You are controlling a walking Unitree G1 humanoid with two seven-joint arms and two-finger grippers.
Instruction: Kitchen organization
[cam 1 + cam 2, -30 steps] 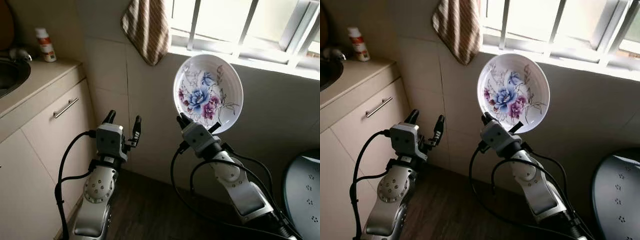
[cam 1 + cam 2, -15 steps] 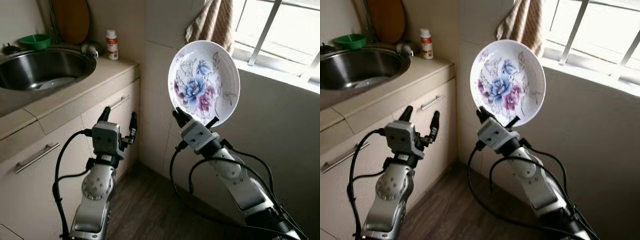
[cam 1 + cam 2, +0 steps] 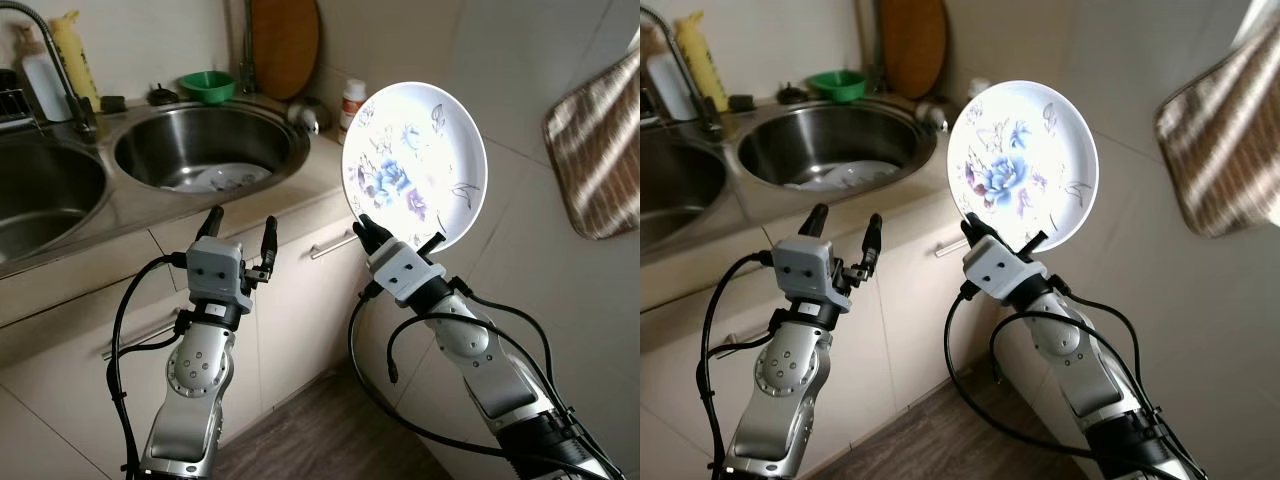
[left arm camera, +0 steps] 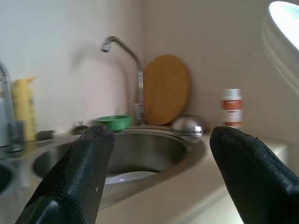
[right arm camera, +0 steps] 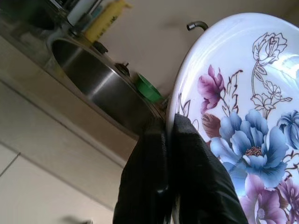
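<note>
A white plate point(image 3: 415, 165) painted with blue and purple flowers stands upright in the air, face toward me, in front of the counter's right end. My right gripper point(image 3: 385, 235) is shut on its lower rim; the right wrist view shows the fingers point(image 5: 187, 186) pinching the plate point(image 5: 243, 116) edge. My left gripper point(image 3: 240, 222) is raised in front of the cabinet below the round steel sink point(image 3: 205, 150), open and holding nothing. Its two fingers point(image 4: 79, 177) frame the sink point(image 4: 140, 149) in the left wrist view.
White dishes point(image 3: 215, 178) lie in the round sink. Behind it stand a faucet point(image 4: 124, 51), a green bowl point(image 3: 207, 85), a wooden board point(image 3: 285, 45) and a small bottle point(image 3: 351, 103). A second basin point(image 3: 35, 200) lies left. A striped towel point(image 3: 595, 160) hangs on the right wall.
The camera has swung left: the window is gone from view and both sinks have come in. Both arms keep the same pose, the plate still held up.
</note>
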